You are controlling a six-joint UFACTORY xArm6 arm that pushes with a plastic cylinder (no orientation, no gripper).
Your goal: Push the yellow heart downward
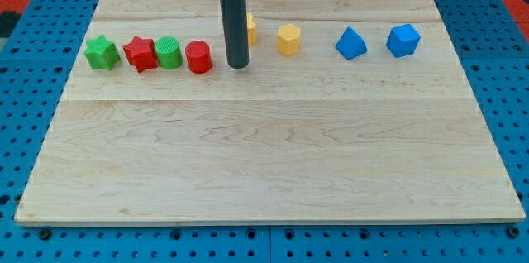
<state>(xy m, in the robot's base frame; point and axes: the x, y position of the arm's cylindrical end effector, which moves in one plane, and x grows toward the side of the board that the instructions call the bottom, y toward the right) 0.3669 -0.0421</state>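
A yellow block sits near the view's top centre, mostly hidden behind my rod, so its shape cannot be made out. A second yellow block, roughly hexagonal, stands just to its right. My tip rests on the board below and slightly left of the hidden yellow block, between it and a red cylinder. Whether the rod touches the yellow block cannot be told.
A row at the view's left holds a green star, a red star and a green cylinder. Two blue blocks stand at the upper right. The wooden board lies on a blue perforated table.
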